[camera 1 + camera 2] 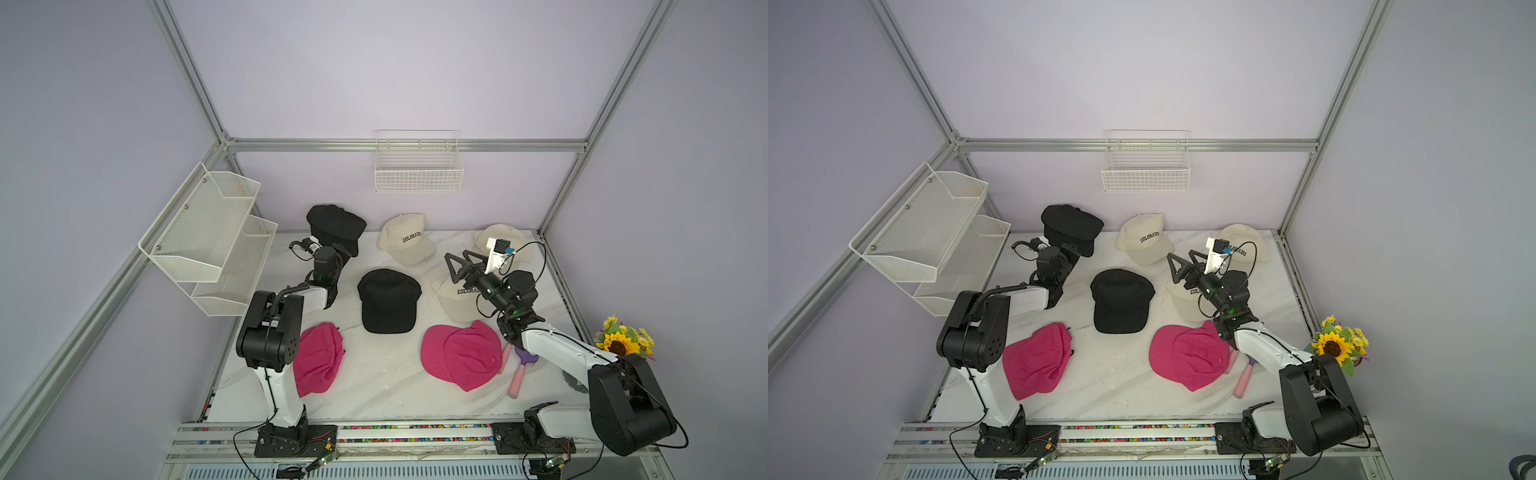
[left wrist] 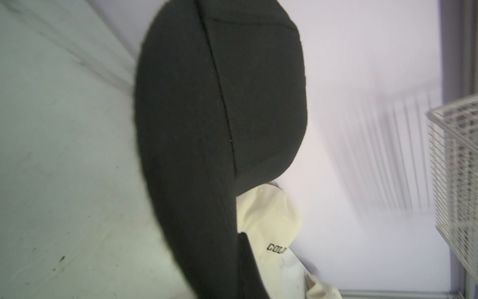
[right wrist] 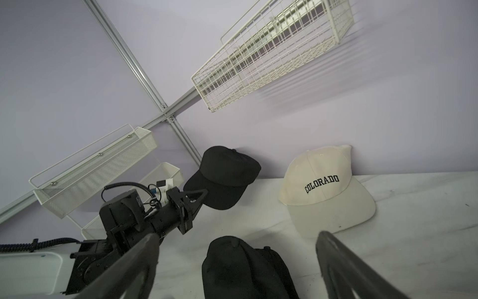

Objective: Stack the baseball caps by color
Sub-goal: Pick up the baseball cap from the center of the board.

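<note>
**Desk:** Where is the left gripper (image 3: 200, 195)?

**Photographer:** In the far-left corner, its jaws pinched shut on the brim edge of the far black cap (image 1: 334, 226). That cap is held up in the air, just right of the mesh shelf (image 1: 208, 232).

**Desk:** And the right gripper (image 1: 462, 264)?

**Photographer:** Its jaws are spread wide and hold nothing. It is raised between the far cream cap (image 1: 409, 239) and the near cream cap (image 1: 451, 301), and its wrist partly hides the corner cream cap (image 1: 484, 237).

**Desk:** The rest of the caps?

**Photographer:** The centre black cap (image 1: 388, 301) sits alone mid-table. The left pink cap (image 1: 318, 359) is near the left edge, partly behind the left arm. The right pink cap (image 1: 461, 353) lies just beside the near cream cap's brim, with a shovel (image 1: 517, 378) at its right.

**Desk:** Any room to move?

**Photographer:** The table (image 1: 374, 374) is bare between the pink caps and along the near edge. A clear strip also runs left of the centre black cap.
</note>
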